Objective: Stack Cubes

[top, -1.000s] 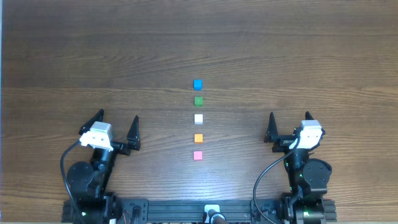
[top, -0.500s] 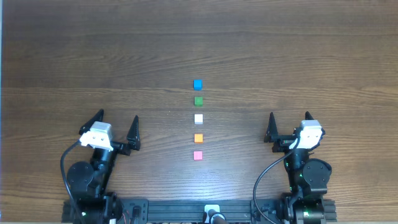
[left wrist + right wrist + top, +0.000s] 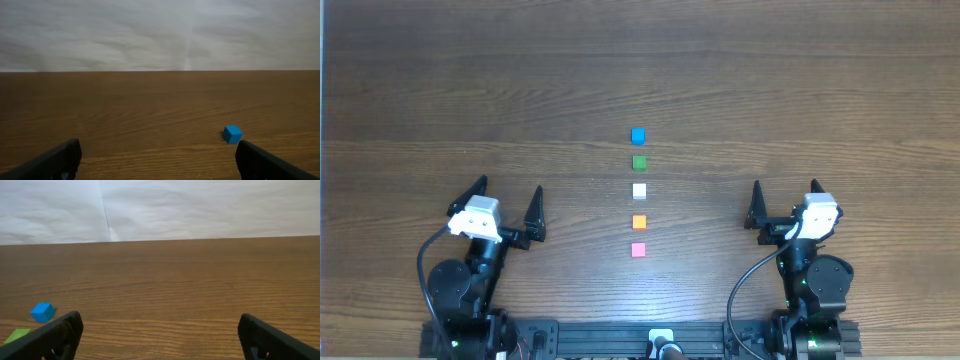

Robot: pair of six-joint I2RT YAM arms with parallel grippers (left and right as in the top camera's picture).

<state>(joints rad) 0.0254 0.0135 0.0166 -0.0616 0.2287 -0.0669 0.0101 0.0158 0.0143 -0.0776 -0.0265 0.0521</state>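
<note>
While both arms sit folded back near their bases, each claw is spread wide and holds nothing.

Left claw: dark fingers well apart, tips pointing out across the wooden counter. Nothing between them but bare wood.

Right claw: same posture, fingers well apart, nothing pinched.

Five cubes lie on the counter between the two claws, roughly midway, well apart from either. They form one straight row running away from the arms, with a small gap between each cube and the next. None touches another, and none is stacked.

Order, nearest the arm bases first:
- pink cube, set back behind the fingertips of both claws
- orange cube, just beyond the pink
- white cube, about level with the fingertips in the top view
- green cube, ahead of both claws
- blue cube, farthest out, end of the row

From the left wrist camera the blue cube lies ahead of the left claw, off toward the right claw's side. From the right wrist camera the blue cube and a corner of the green cube lie off toward the left claw's side.

Beyond the row, the counter runs on to a pale wall.
</note>
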